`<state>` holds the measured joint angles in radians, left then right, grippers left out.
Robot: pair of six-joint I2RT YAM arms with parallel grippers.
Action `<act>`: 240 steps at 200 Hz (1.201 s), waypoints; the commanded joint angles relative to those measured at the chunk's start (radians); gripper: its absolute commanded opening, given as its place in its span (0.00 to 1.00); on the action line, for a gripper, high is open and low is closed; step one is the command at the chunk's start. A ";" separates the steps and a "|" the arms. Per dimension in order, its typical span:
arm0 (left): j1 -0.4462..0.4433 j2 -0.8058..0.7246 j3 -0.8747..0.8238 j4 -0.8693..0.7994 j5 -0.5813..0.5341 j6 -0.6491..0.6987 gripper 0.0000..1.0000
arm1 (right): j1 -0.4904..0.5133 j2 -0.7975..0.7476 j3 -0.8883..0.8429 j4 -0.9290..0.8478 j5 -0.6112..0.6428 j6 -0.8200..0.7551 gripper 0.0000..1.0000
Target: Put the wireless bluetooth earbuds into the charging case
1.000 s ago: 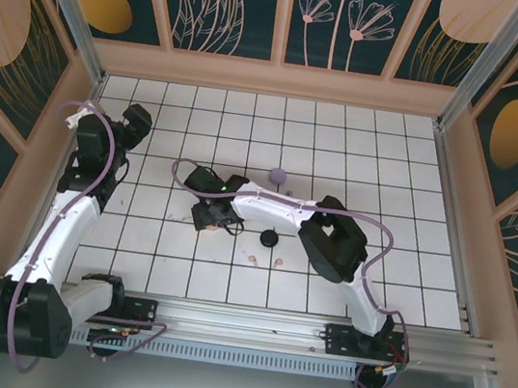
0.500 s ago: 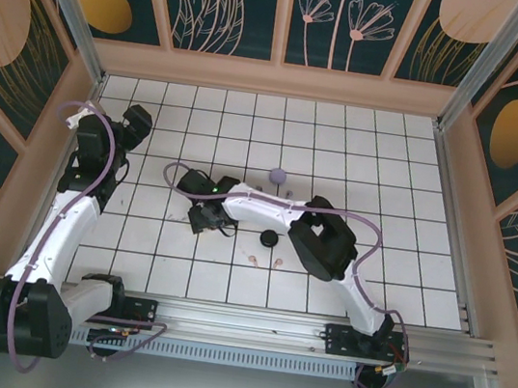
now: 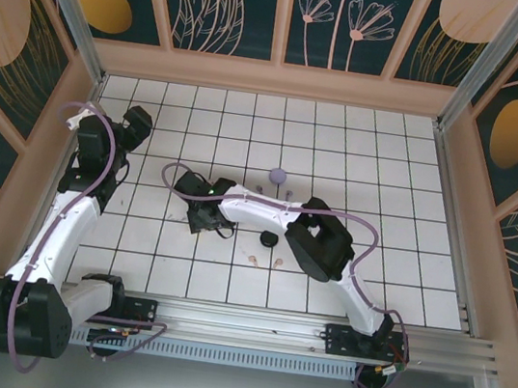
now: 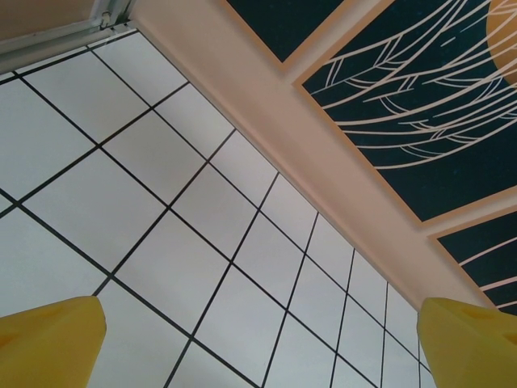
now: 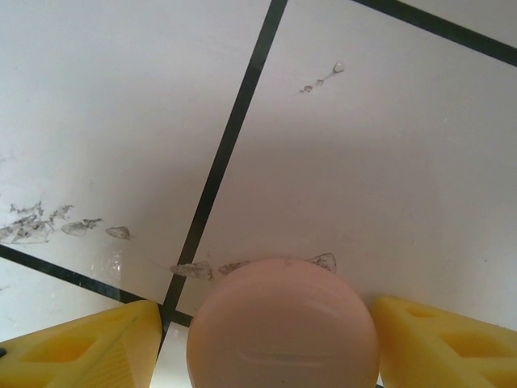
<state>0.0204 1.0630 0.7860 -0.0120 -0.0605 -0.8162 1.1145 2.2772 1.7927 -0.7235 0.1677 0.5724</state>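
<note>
A round pale pink charging case (image 5: 283, 323) lies on the white tile floor. My right gripper (image 5: 266, 347) stands open around it: the right finger (image 5: 436, 343) touches its edge and the left finger (image 5: 89, 347) is a sliver away. From above, my right gripper (image 3: 198, 220) is stretched to the left of the floor's middle. Two pale pink earbuds (image 3: 254, 259) lie on the floor near the front. Two lilac earbuds (image 3: 258, 190) lie just behind the right arm. My left gripper (image 4: 258, 347) hangs wide open over bare tiles at the far left (image 3: 138, 123).
A lilac round case (image 3: 278, 175) sits toward the back of the floor and a black round case (image 3: 269, 239) lies beside the right forearm. Patterned walls (image 3: 277, 70) enclose the tiled floor on three sides. Scuff marks (image 5: 48, 226) mark the tile ahead of the right gripper.
My right arm has moved only a little and its jaws have narrowed around the pink case. The left arm has not moved.
</note>
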 commanded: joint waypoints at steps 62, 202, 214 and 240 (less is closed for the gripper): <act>-0.005 0.011 -0.018 -0.005 0.031 0.003 0.99 | 0.004 0.039 -0.003 -0.038 0.001 0.075 0.58; -0.004 0.008 -0.224 0.290 0.267 -0.030 0.99 | -0.190 -0.220 -0.041 0.149 -0.086 0.096 0.32; -0.004 0.014 -0.262 0.364 0.313 -0.045 0.99 | -0.239 -0.240 -0.043 0.188 -0.128 0.120 0.32; -0.008 0.034 -0.356 0.564 0.412 -0.089 0.99 | -0.342 -0.257 -0.030 0.268 -0.224 0.202 0.32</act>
<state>0.0204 1.0817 0.4999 0.2966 0.2138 -0.8753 0.8410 2.0628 1.7519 -0.5514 0.0486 0.6876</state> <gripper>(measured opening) 0.985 0.481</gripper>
